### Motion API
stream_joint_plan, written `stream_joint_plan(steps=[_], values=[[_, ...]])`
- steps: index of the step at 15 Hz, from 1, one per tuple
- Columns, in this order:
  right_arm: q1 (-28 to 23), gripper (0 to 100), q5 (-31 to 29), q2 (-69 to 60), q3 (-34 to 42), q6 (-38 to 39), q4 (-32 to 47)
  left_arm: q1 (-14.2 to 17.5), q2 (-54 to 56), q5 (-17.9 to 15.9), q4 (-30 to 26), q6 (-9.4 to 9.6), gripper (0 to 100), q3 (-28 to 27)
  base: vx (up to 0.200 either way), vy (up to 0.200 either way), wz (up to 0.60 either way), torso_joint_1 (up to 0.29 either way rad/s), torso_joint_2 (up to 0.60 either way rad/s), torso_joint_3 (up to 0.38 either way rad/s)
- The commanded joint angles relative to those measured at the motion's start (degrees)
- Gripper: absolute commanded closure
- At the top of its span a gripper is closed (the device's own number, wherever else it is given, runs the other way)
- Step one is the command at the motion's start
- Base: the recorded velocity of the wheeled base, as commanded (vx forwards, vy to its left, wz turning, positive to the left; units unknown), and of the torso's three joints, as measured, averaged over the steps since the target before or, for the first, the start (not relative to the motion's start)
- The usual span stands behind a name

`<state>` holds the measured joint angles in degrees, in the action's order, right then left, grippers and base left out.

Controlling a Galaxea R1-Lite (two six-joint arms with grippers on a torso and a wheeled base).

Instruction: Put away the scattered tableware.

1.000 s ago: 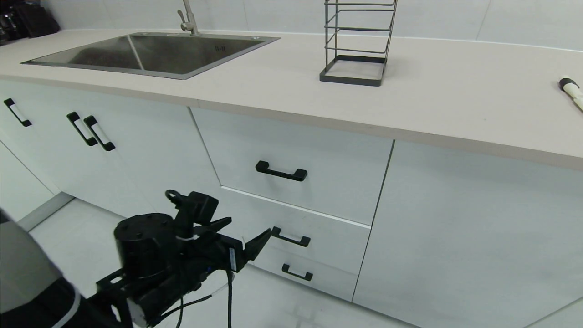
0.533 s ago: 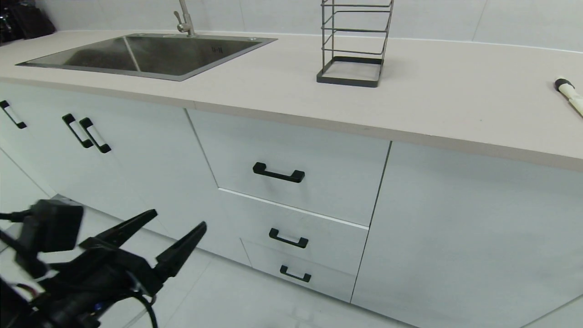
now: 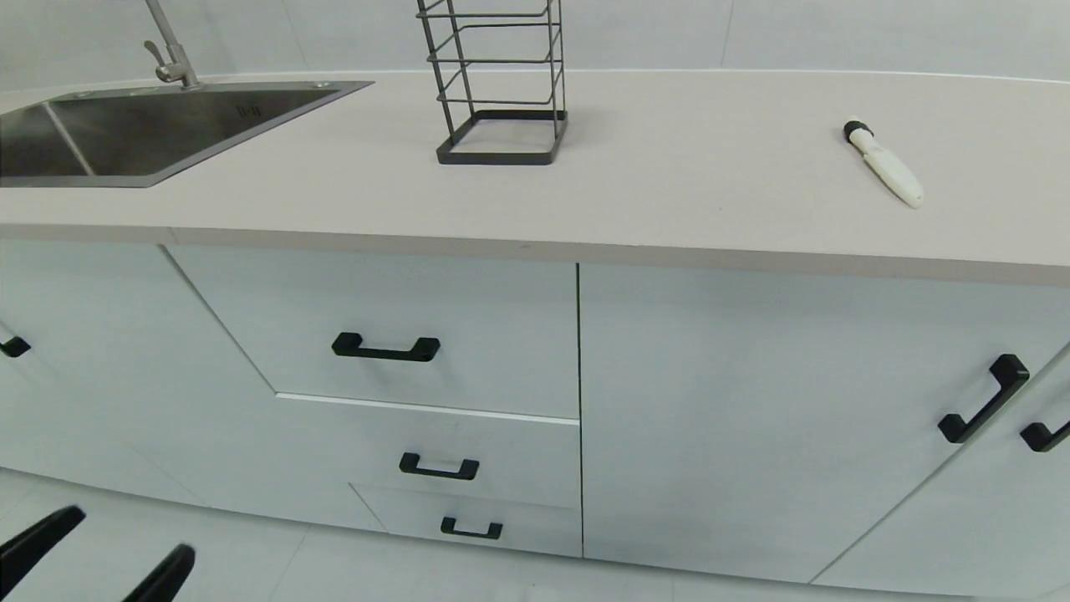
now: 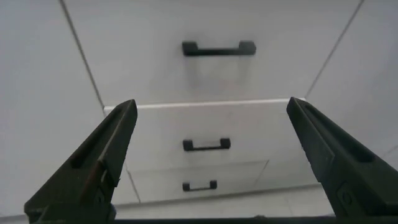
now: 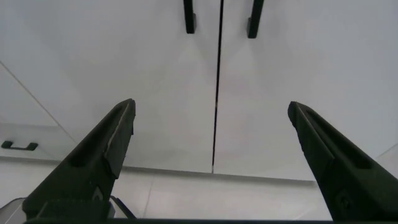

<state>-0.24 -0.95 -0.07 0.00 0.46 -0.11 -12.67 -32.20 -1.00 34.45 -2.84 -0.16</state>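
Head view is showing a black-capped cream utensil (image 3: pixel 884 163) lying on the countertop (image 3: pixel 710 192), well apart from the wire rack (image 3: pixel 500 92). The rack is standing between the utensil and the sink (image 3: pixel 150 125). Left gripper (image 3: pixel 134 532) is hanging low in front of the drawer stack (image 4: pixel 205 124), jaws gaping wide, gripping nothing. Right gripper (image 5: pixel 211 104) is also spread wide and empty, facing a pair of cabinet doors (image 5: pixel 155 93).
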Motion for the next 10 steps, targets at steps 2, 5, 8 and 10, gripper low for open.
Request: stream_joint_plan(steps=[2,5,8,10], values=[[-0.02,0,-0.02,0.07,0.0,-0.11,0.02,2.91,26.75,-0.93,-27.24,3.72,0,0.16,0.0,0.0,0.0,0.0,0.0,0.0],[-0.02,0,-0.28,0.07,0.0,0.42,-0.07,6.6,26.75,-0.41,-31.9,5.39,0,0.16,0.0,0.0,-0.6,-0.001,0.0,0.002],[-0.02,0,-0.28,0.07,0.0,0.33,-0.07,12.93,32.2,1.18,-34.1,7.67,0,0.16,0.0,0.0,-0.6,0.001,0.0,0.005],[-0.02,0,-0.28,0.07,0.0,0.24,-0.07,12.93,32.2,1.44,-34.27,6.18,0,0.16,0.0,0.0,0.0,0.0,0.0,0.0]])
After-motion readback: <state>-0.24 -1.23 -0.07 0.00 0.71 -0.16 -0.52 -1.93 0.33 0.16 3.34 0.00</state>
